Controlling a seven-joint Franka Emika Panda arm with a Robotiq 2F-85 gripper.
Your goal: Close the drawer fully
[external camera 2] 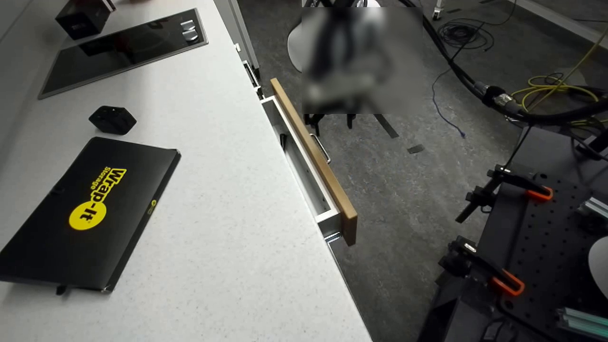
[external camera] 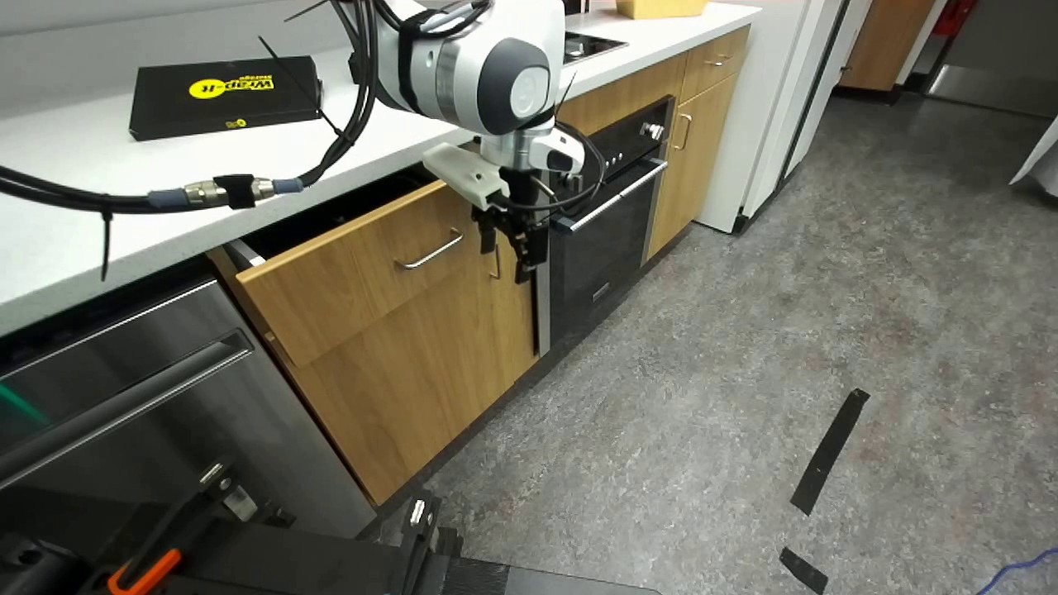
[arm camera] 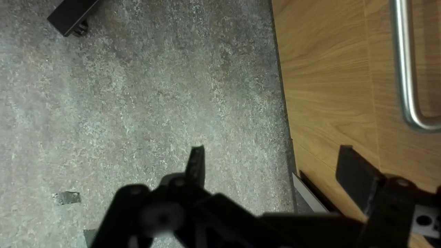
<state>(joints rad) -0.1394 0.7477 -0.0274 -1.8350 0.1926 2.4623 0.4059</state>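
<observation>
Drawer (external camera: 355, 277), oak-fronted, with silver bar handle (arm camera: 406, 62): stood partly pulled out, just beside the jaws (contact, if any, could not be made out). Jaws: spread wide, held nothing. Oven (external camera: 607, 240), black-doored: stood near the jaws, past the drawer. Counter (external camera 2: 223, 190), white: lay on the drawer's side of the jaws. Box (external camera 2: 90, 213), black, marked Wrap-It: lay on the counter, well apart from the jaws. Floor (arm camera: 172, 86), grey: lay beneath the jaws.

Mottled grey floor (external camera: 702, 355) spreads below the jaws; a pale countertop (external camera 2: 228, 199) lies higher than them; a black oven (external camera: 607, 240) stands near them, a stainless-steel appliance front (external camera: 256, 421) farther off; well apart from them rises a white unit (external camera: 752, 124).
</observation>
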